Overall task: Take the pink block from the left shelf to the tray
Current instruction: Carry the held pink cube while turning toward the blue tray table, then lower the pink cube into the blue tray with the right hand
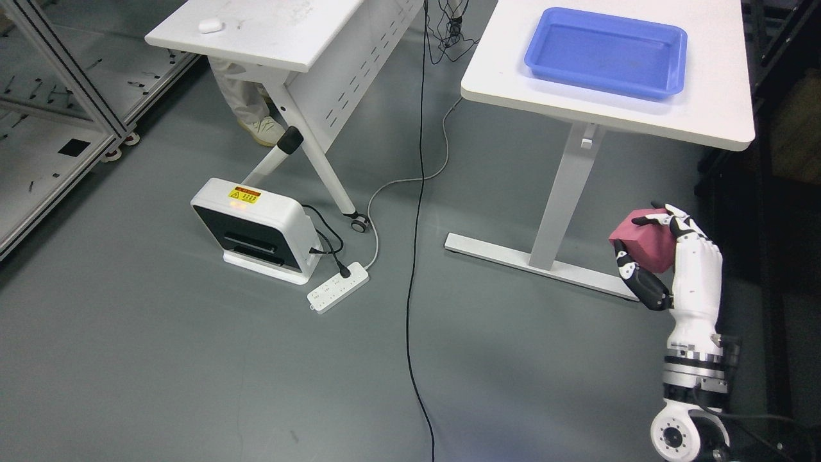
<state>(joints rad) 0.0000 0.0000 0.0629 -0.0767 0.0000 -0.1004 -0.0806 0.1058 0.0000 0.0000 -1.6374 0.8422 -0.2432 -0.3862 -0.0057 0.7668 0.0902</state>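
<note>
At lower right of the frame, the right hand (667,256) carries the pink block (643,242), fingers (648,219) clamped over its top and thumb beneath, evidently to keep it secure in transit. The blue tray (667,86) waits on the white table (718,125) at upper right, well beyond the block.

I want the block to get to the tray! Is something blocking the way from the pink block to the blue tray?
Nothing stands in the open space between them. The right hand holds the pink block in front of the white table, above the height of its top; the blue tray sits on that top, so the block must move forward over the table's edge.
</note>
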